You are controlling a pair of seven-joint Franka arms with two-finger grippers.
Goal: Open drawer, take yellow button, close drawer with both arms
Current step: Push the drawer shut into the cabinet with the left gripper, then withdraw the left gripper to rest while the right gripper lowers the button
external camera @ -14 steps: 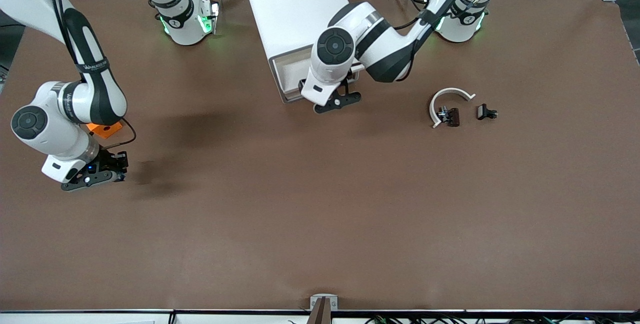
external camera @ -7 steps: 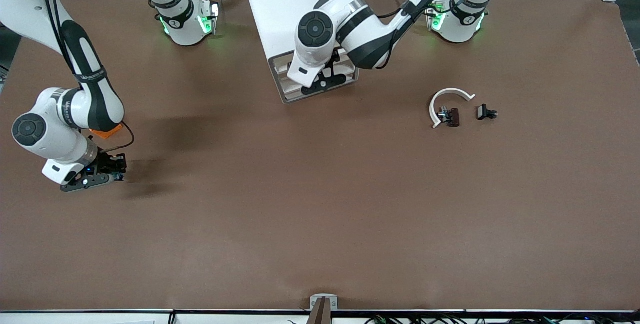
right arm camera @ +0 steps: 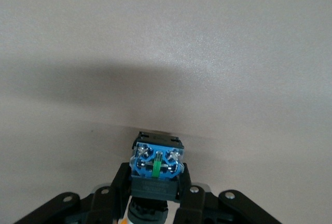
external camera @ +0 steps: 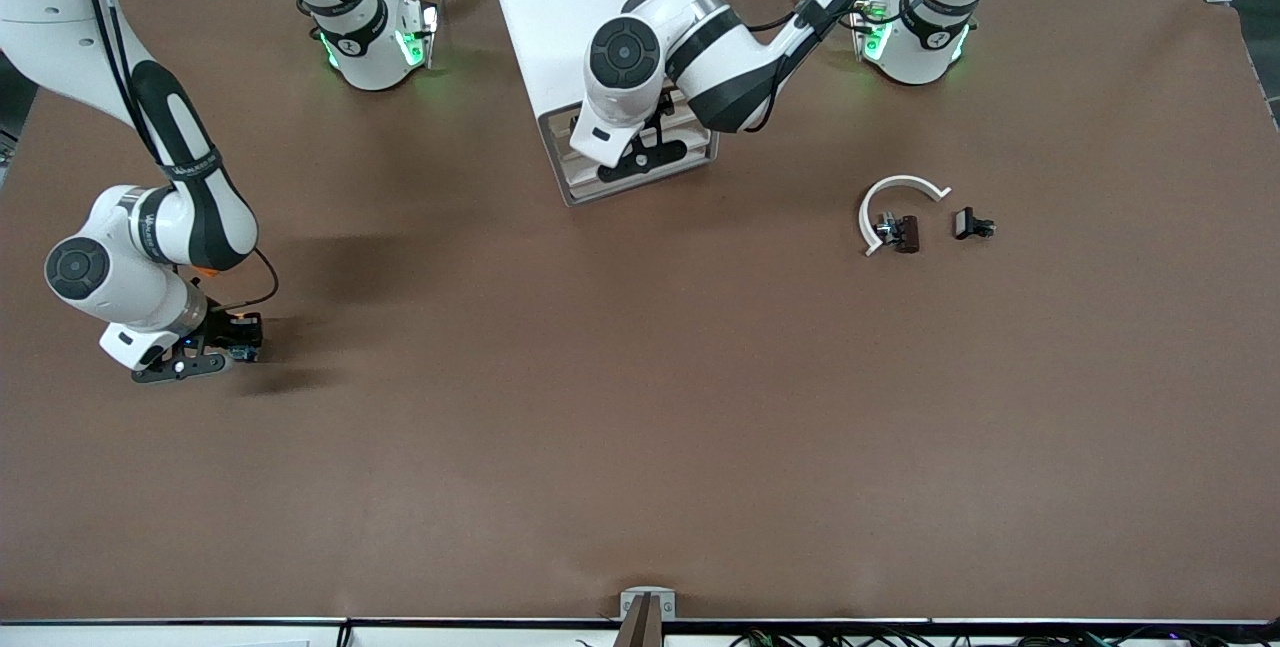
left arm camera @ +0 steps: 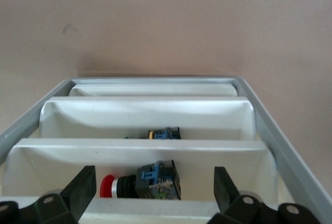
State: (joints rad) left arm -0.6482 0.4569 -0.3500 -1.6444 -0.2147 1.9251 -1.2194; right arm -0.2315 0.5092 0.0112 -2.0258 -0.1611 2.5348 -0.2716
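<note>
My right gripper (external camera: 240, 342) is shut on the button (right arm camera: 155, 162), low over the table at the right arm's end. The button's blue base points away from the wrist; its black middle sits between the fingers (right arm camera: 116, 185). The white cabinet (external camera: 585, 17) stands between the two arm bases. Its uppermost drawer (left arm camera: 155, 209) is pushed in, level with the lower ones. My left gripper (external camera: 640, 155) hangs open at the cabinet's front. In the left wrist view the left gripper (left arm camera: 154, 176) has one finger on each side, above the drawer fronts, holding nothing.
A red-capped push-button (left arm camera: 140, 182) and a blue part (left arm camera: 165, 133) lie in lower drawers. A white curved piece (external camera: 900, 189) and two small black clips (external camera: 905, 233) (external camera: 972, 224) lie toward the left arm's end. An orange block (external camera: 207, 272) is almost hidden under the right arm.
The left gripper moved in toward the cabinet and the uppermost drawer went from pulled out to pushed in. The right arm shifted slightly with the button and now covers most of the orange block.
</note>
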